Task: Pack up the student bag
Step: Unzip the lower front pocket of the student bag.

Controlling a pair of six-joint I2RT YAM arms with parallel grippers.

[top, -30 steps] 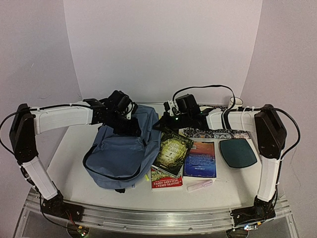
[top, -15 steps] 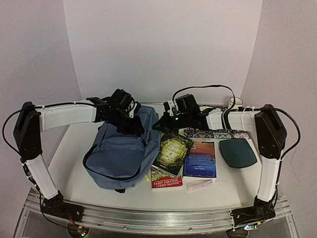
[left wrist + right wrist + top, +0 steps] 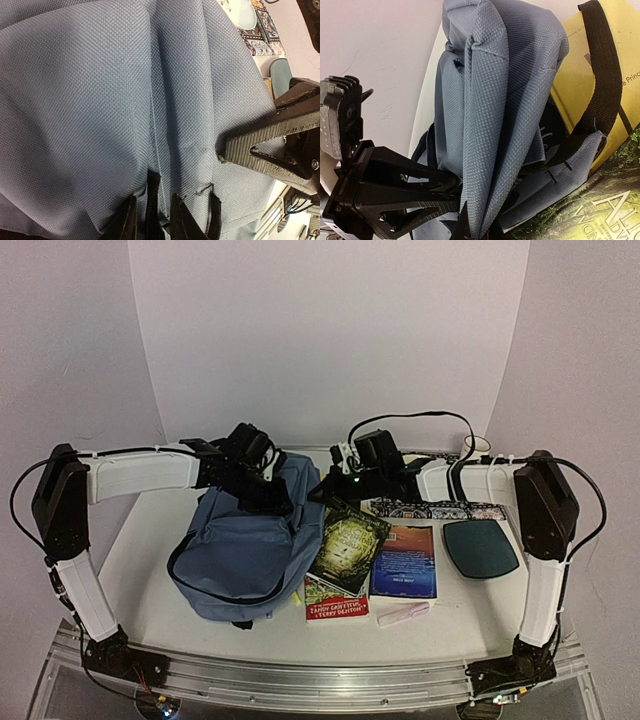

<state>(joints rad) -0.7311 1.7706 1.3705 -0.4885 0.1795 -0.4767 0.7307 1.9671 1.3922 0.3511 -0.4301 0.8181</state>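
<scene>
The student bag [image 3: 240, 552], slate-blue with black straps, lies on the table's left half, top end toward the back wall. My left gripper [image 3: 268, 492] presses into that top end. In the left wrist view its fingers [image 3: 154, 197] stand close together with a black webbing strap [image 3: 152, 186] and a fabric seam of the bag [image 3: 90, 100] pinched between them. My right gripper [image 3: 326, 486] is shut on a raised fold at the bag's right top edge. The right wrist view shows this fold [image 3: 495, 100] running down between the jaws [image 3: 479, 225].
A green book [image 3: 348, 545] lies on a red one [image 3: 335, 606] right of the bag. Beyond it lie a blue book [image 3: 405, 560], a pink pen [image 3: 403, 614], a patterned flat item [image 3: 435, 508] and a dark teal oval case [image 3: 480, 547]. A yellow book [image 3: 580, 95] lies under a bag strap.
The left arm has shifted right and its gripper has slid slightly along the bag's top, jaws narrowing a little. The right arm holds still.
</scene>
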